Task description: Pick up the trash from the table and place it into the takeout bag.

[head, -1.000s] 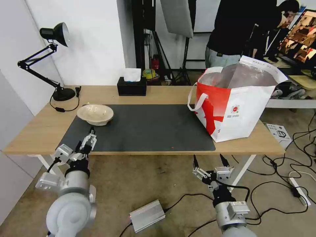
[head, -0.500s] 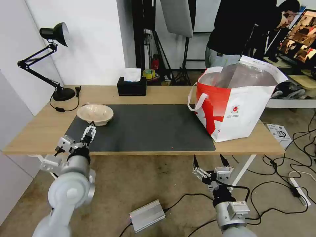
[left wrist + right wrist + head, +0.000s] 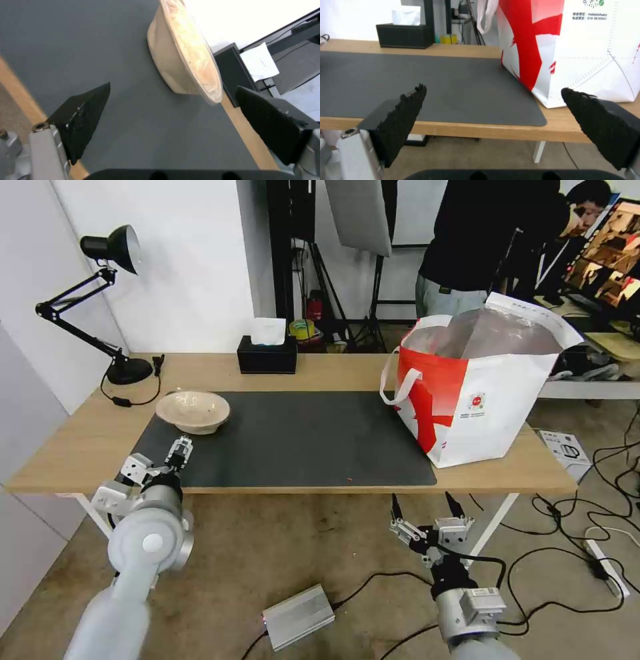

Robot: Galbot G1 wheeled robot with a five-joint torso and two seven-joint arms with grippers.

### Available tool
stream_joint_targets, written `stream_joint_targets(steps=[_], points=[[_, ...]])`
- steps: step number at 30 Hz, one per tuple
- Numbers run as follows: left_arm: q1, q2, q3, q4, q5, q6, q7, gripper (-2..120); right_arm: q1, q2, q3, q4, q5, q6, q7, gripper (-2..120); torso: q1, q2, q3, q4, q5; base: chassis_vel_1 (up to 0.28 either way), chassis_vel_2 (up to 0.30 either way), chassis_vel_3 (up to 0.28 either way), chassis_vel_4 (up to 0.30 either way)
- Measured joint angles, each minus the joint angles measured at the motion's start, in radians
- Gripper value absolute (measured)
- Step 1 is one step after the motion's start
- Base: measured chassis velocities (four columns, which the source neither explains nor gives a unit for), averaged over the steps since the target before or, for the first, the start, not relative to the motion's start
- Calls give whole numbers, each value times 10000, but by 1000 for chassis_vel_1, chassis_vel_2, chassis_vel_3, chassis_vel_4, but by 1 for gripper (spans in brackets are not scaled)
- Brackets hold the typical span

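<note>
Shallow beige bowl (image 3: 193, 411) upright on mat's left end, takeout bag (image 3: 481, 387) open, right

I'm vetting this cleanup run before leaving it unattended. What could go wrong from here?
The open left hand faces the shallow beige bowl side-on at mat level; its low sloped wall may slide away rather than be gripped. The takeout bag stands at the table's far end, so the carry is long. Its loop handle could snag.

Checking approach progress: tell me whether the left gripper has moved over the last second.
Yes. The left gripper has moved forward over the dark grey mat, toward the shallow beige bowl; bowl unmoved.
</note>
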Motion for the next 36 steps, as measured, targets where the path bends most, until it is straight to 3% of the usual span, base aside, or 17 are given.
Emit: stream_joint_targets(steps=[12, 23, 25, 36], points=[[-874, 105, 347, 539, -416, 164, -478, 100, 0, 0, 0, 0, 0, 0, 0, 100, 0, 0, -1, -1, 0, 0, 0, 0, 0], [-1192, 198, 375, 587, -631, 363, -1068, 100, 0, 0, 0, 0, 0, -1, 0, 100, 0, 0, -1, 0, -1, 0, 0, 0, 0], [-1324, 197, 369, 527, -789, 456, -1565, 100, 0, 0, 0, 0, 0, -1, 0, 100, -1, 0, -1, 0, -1, 0, 0, 0, 0], [-1780, 606, 401, 452, -1428, 512, -1865, 100, 0, 0, 0, 1, 0, -1, 0, 100, -2, 0, -1, 0, -1, 0, 0, 0, 0]])
